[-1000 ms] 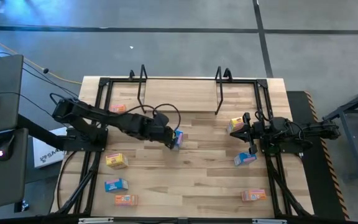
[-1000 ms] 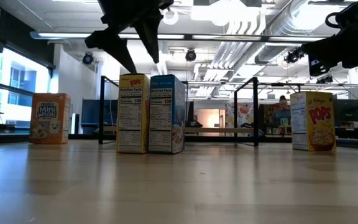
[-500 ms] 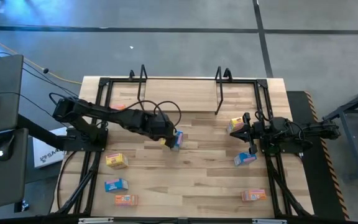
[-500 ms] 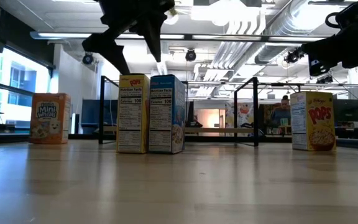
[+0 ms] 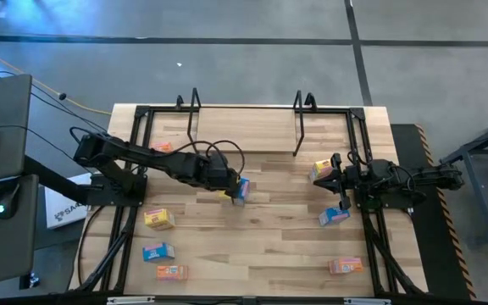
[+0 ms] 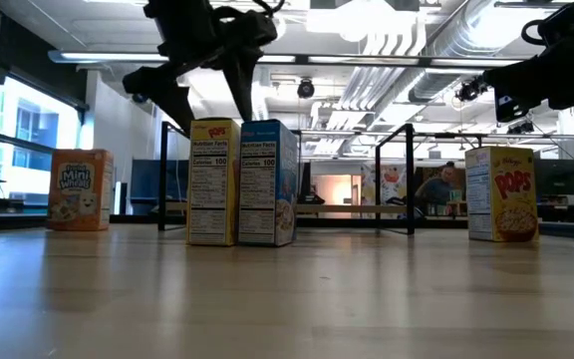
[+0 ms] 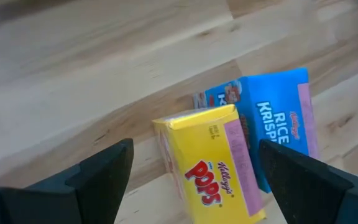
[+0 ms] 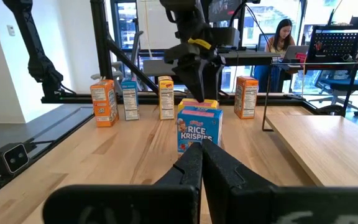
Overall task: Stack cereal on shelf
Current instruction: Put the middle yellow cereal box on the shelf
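Cardboard, light and stiff but crushable: the yellow Pops box [image 7: 211, 163] stands upright mid-bench, touching the blue Rice Krispies box [image 7: 278, 118]; its narrow sides look best to pinch. The left claw [image 6: 199, 88] hovers above, spread wide, empty. The right claw [image 5: 332, 175] waits shut at right. The wooden bench [image 5: 269, 237] is smooth; the shelf [image 5: 244, 114] stands far, an open office beyond.

Pops box [image 7: 213, 163] touching Rice Krispies box [image 7: 278, 121] mid-table — left gripper [image 6: 202, 88] apparently just above.
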